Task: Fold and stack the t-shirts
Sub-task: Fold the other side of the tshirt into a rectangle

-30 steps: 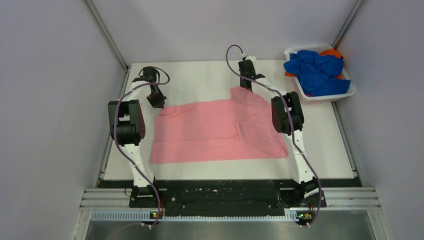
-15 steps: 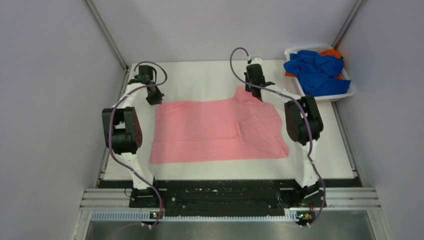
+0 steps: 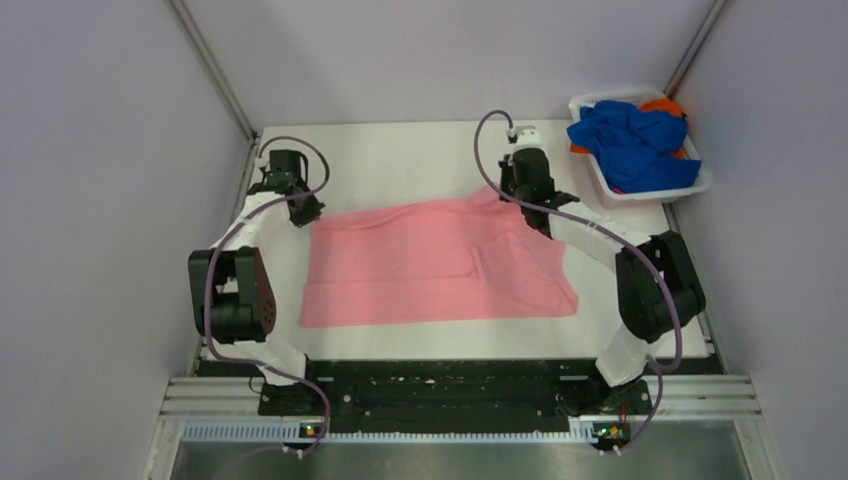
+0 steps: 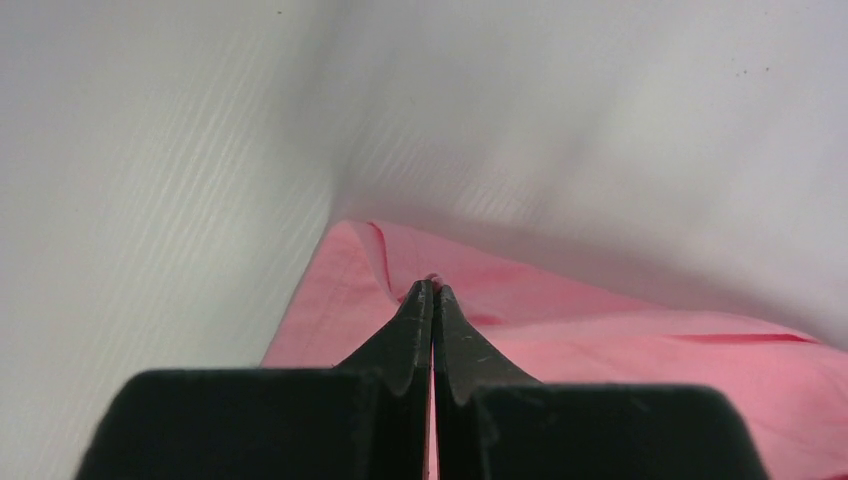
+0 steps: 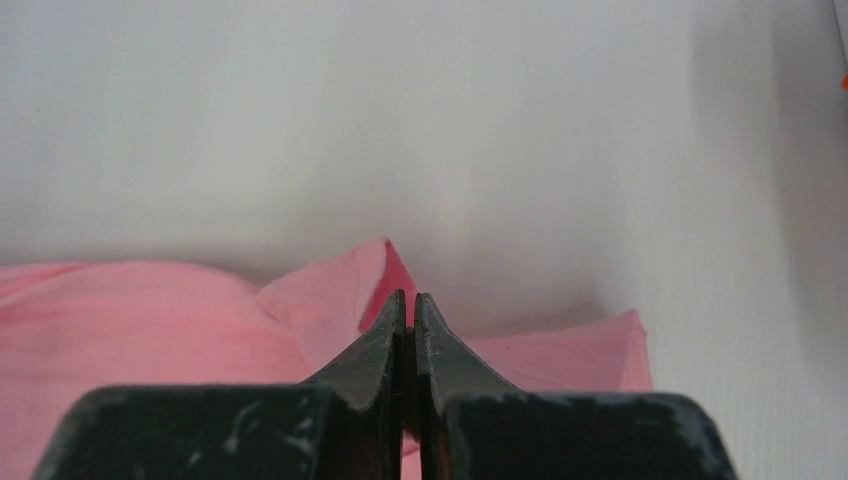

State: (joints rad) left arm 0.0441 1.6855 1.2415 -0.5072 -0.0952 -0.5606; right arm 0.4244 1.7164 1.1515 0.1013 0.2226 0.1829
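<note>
A light pink t-shirt (image 3: 440,265) lies spread across the middle of the white table (image 3: 400,160). My left gripper (image 3: 305,212) is shut on its far left corner, and the left wrist view shows the jaws (image 4: 432,285) closed with pink cloth (image 4: 620,350) pinched at the tips. My right gripper (image 3: 518,192) is shut on the shirt's far right edge. In the right wrist view the jaws (image 5: 405,297) are closed on a raised pink fold (image 5: 340,290). Royal blue shirts (image 3: 632,140) and an orange one (image 3: 665,103) lie in the basket.
The white plastic basket (image 3: 655,192) stands at the far right corner of the table. Grey walls close in the table at the left, back and right. Both arms' elbows are swung outward beside the shirt.
The left gripper kept hold of the shirt's far edge, and the right one closed on it. The right gripper moved right and nearer, lifting the raised flap. Both arms' elbows swung outward and nearer.
</note>
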